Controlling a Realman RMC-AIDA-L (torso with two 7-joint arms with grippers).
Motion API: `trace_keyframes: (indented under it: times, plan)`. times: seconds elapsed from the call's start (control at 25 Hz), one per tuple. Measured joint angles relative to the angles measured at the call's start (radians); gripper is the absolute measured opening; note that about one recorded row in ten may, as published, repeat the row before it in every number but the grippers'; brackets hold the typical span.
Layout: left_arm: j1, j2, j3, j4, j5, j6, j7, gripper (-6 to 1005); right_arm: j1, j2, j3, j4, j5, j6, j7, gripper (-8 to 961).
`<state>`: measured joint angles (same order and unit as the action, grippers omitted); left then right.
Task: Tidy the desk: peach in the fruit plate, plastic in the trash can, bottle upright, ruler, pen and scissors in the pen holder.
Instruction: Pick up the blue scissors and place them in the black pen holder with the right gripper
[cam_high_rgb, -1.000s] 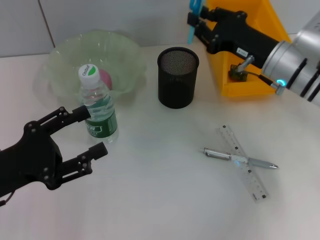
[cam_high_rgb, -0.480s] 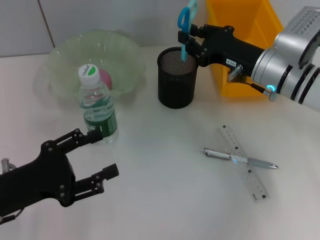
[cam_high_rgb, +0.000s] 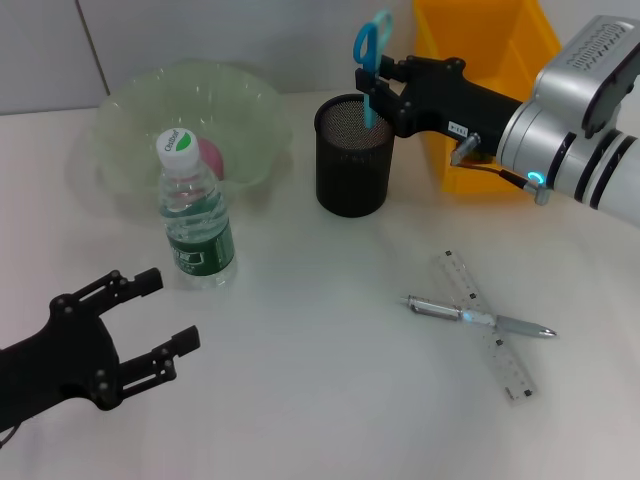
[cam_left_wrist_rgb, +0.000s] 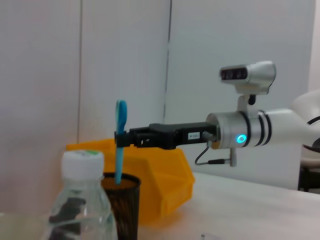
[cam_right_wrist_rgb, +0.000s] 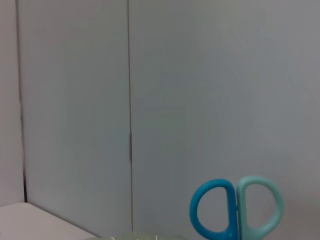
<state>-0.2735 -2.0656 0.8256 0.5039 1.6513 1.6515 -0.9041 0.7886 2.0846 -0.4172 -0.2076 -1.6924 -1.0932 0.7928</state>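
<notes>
The left gripper (cam_high_rgb: 150, 320) hangs low over the near left of the desk (cam_high_rgb: 320, 400), its fingers spread with nothing between them; a second ago it stood just beside the bottle, and now it has drawn back toward the near edge, well clear of it; the bottle (cam_high_rgb: 197, 220) stands upright with a white cap bearing a green mark and a green label whose writing I cannot read; just behind it sits the pale green fruit plate (cam_high_rgb: 130, 120), and the pink peach (cam_high_rgb: 210, 155) lies inside it, partly hidden by the bottle's cap; further right stands the black mesh pen holder (cam_high_rgb: 353, 165); the blue scissors (cam_high_rgb: 370, 60) hang upright with the blades down inside the holder's mouth and the handles up; the right gripper (cam_high_rgb: 372, 88) is clamped on them just above the rim; a second ago it held them a little higher, and has since lowered them into the holder; the bin stands behind and right of the holder, its contents out of my sight; nearer, on the right of the desk, the pen (cam_high_rgb: 478, 318) lies crossed over the clear ruler (cam_high_rgb: 485, 325), the two touching, the ruler's markings too small to read.
</notes>
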Motion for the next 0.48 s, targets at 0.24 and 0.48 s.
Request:
trace_keyframes:
  times: [0.24, 0.48]
  plan:
    - [0.016, -0.001, 0.005, 0.001, 0.001, 0.005, 0.004, 785, 0.000, 0.000, 0.000, 0.014, 0.004, 0.009, -0.006, 279]
    - [0.019, -0.002, 0.007, -0.001, 0.001, 0.013, -0.002, 785, 0.012, 0.001, 0.000, 0.021, 0.002, 0.021, -0.009, 290]
